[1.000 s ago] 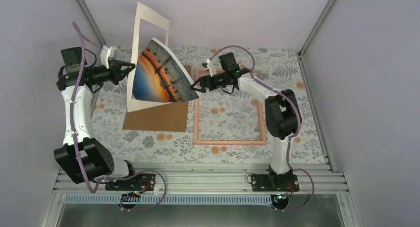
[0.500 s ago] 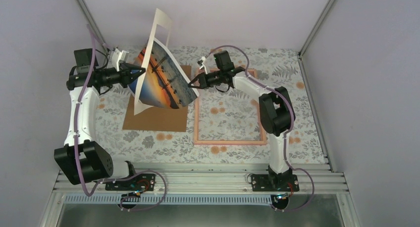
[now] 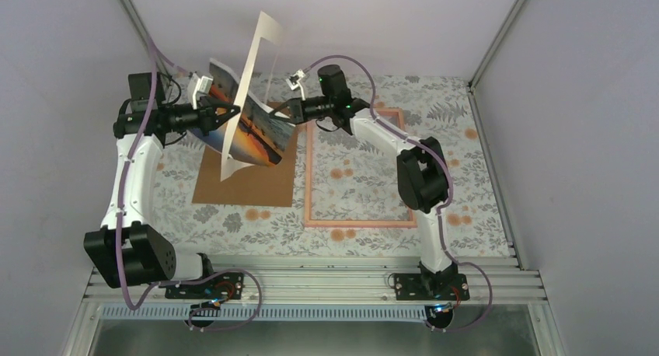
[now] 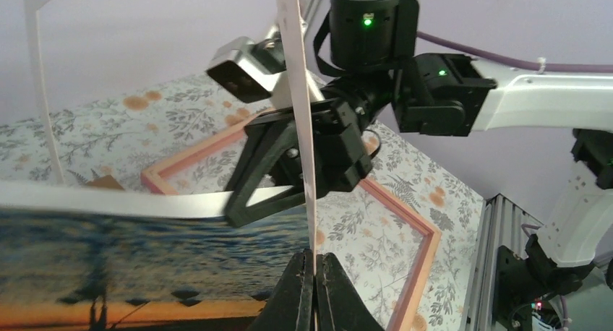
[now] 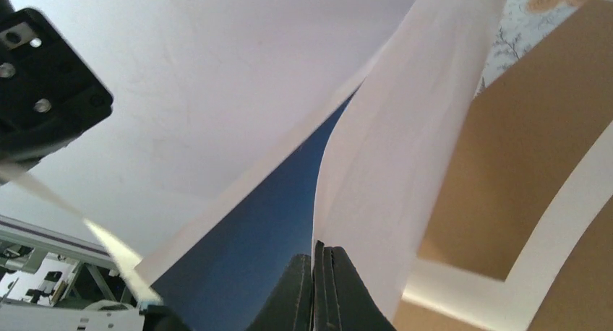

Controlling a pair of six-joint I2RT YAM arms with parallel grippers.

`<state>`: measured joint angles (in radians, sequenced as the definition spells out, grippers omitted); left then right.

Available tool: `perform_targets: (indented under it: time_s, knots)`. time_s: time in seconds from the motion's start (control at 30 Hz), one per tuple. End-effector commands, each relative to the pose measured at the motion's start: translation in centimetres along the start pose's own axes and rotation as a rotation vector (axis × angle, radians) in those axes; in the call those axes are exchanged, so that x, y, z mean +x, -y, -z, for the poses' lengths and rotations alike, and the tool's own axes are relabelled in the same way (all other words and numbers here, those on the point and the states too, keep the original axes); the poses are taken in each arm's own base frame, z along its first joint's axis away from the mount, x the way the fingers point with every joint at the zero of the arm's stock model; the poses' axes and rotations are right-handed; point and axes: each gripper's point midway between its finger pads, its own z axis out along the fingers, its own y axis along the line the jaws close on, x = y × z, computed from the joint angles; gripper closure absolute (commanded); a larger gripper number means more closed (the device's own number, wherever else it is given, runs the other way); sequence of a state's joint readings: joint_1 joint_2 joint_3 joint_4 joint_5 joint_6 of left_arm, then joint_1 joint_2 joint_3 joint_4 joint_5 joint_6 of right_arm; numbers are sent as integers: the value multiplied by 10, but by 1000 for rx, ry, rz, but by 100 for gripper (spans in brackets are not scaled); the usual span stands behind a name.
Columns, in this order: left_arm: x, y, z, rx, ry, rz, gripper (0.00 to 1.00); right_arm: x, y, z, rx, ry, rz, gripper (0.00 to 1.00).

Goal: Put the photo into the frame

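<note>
The frame I am holding is a thin, flat, pale sheet with a window [image 3: 265,34]. It stands on edge above the table, and my left gripper [image 3: 233,115] is shut on its side bar [image 4: 295,92]. The photo [image 3: 264,134], a curved sunset print with a white border, passes through that window. My right gripper [image 3: 278,109] is shut on the photo's white edge, close against the frame's far side. In the left wrist view the right gripper [image 4: 238,209] pinches that border just behind the pale bar. The right wrist view shows the photo's blue face [image 5: 253,237] beside the shut jaws [image 5: 322,248].
A pink frame [image 3: 359,224] lies flat on the floral cloth at centre right. A plain brown cardboard board [image 3: 249,186] lies flat under the raised pieces. Metal posts and pale walls close in the back and sides.
My right gripper moved left towards the left arm and shut on the photo's edge. The left arm turned the held frame more edge-on, and the photo now sits farther through its window.
</note>
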<state>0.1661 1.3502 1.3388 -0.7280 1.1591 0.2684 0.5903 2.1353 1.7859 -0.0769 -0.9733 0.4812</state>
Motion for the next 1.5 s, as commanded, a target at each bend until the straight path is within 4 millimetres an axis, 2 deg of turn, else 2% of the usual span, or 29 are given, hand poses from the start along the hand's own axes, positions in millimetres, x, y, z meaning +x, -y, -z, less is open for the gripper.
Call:
perform_targets:
  time_s: [0.0, 0.13, 0.27, 0.37, 0.5, 0.53, 0.67, 0.8, 0.87, 0.97, 1.07, 1.2, 1.3, 1.33, 1.4, 1.47]
  knots:
    - [-22, 24, 7, 67, 36, -41, 98, -24, -2, -13, -20, 61, 8, 96]
    - [-25, 35, 11, 90, 32, -61, 98, -44, -13, -3, 4, 132, 55, 96]
    - [-18, 38, 10, 123, 28, -45, 98, -59, -11, 5, 55, 216, 64, 96]
    - [-15, 38, 8, 138, 28, -35, 98, -56, -9, -5, 33, 214, 40, 96]
    - [-13, 34, 7, 129, 23, -27, 98, -39, -4, -25, 10, 166, 24, 96]
    - [-12, 32, 6, 120, 21, -25, 98, -34, -3, -29, 6, 149, 20, 92]
    - [-8, 21, 4, 76, 14, -18, 98, -22, -10, -29, 12, 106, 44, 52]
    - [-2, 14, 1, 65, 20, 10, 98, -18, -41, -19, 14, 83, 165, 30]
    - [-2, 13, 0, 71, 22, 15, 98, -16, -61, -8, 17, 74, 240, 21]
    - [-4, 15, 0, 79, 25, 11, 98, -5, -74, 7, 44, 33, 331, 11]
    - [-6, 19, 1, 86, 29, 1, 98, 15, -75, 21, 99, -33, 417, 1]
    - [-9, 23, 0, 104, 32, -9, 98, 41, -67, 51, 199, -86, 514, 0]
    - [-12, 35, -4, 154, 36, -10, 98, 39, -61, 82, 277, -72, 516, 0]
    - [-15, 40, -6, 172, 38, -15, 98, 33, -68, 98, 300, -43, 521, 0]
    - [-20, 50, -10, 201, 44, -22, 98, 26, -64, 126, 345, 3, 481, 0]
    - [-31, 59, -11, 218, 64, -50, 98, 18, -52, 163, 391, 65, 414, 0]
